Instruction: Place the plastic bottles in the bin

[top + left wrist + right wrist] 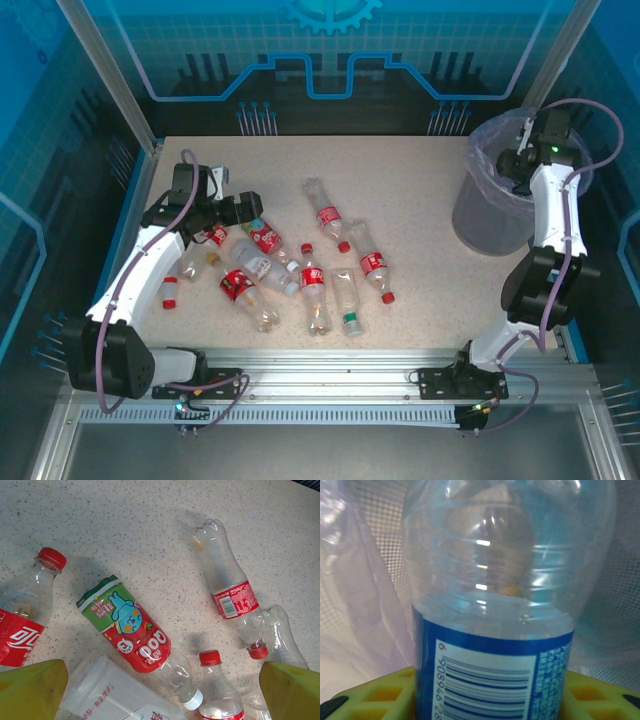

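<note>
Blue-label bottle point(505, 580): clamped in the right claw point(517, 160), with the bin point(480, 215) directly beneath it. Step in hand: the drop. Next move, by my judgement, calls for parting the jaws. Left claw point(162, 690): wide open, hovering above the remaining bottles point(300, 270), a green-label bottle point(132, 630) beneath it.

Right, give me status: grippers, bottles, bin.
Left gripper open above loose bottles on table. Right gripper shut on blue-label bottle over the bin. Nothing seen in the way.
</note>
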{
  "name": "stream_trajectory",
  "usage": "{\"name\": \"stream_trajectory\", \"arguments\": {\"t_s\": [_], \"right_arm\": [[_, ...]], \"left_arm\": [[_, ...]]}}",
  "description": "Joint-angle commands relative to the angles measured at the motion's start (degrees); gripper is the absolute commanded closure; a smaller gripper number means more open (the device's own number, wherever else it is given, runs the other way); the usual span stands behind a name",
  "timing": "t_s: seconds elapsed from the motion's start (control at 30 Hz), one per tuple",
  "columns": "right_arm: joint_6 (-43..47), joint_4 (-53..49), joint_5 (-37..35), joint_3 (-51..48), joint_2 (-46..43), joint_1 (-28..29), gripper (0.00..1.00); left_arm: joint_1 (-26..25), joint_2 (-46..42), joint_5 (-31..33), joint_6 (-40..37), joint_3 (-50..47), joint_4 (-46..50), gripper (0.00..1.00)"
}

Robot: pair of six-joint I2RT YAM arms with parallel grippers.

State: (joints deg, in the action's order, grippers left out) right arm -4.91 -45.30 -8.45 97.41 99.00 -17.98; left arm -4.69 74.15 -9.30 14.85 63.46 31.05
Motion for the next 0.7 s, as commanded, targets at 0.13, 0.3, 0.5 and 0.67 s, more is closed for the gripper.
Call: {"name": "stream_trajectory", "arguments": {"t_s": [0.13,0.3,0.5,0.67], "right_arm": [[3.9,-3.8,3.0,3.5,7.8,0.7,0.98],[6.1,-6.3,6.3,4.0,11.2,2.0,0.92],[6.5,-7.1,13.6,2.6,11.5,4.4,0.90],[5.6,-7.0,19.2,1.2,9.6,8.2,0.90]], "left_arm": [[-0.5,1.0,-0.1,-1.5,1.2,1.2,0.01],[-0.5,1.0,0.2,-1.7,1.4,1.4,0.01],[-0.5,1.0,0.4,-1.8,1.5,1.5,0.01],[-0.4,1.1,0.6,-1.8,1.4,1.6,0.01]]}}
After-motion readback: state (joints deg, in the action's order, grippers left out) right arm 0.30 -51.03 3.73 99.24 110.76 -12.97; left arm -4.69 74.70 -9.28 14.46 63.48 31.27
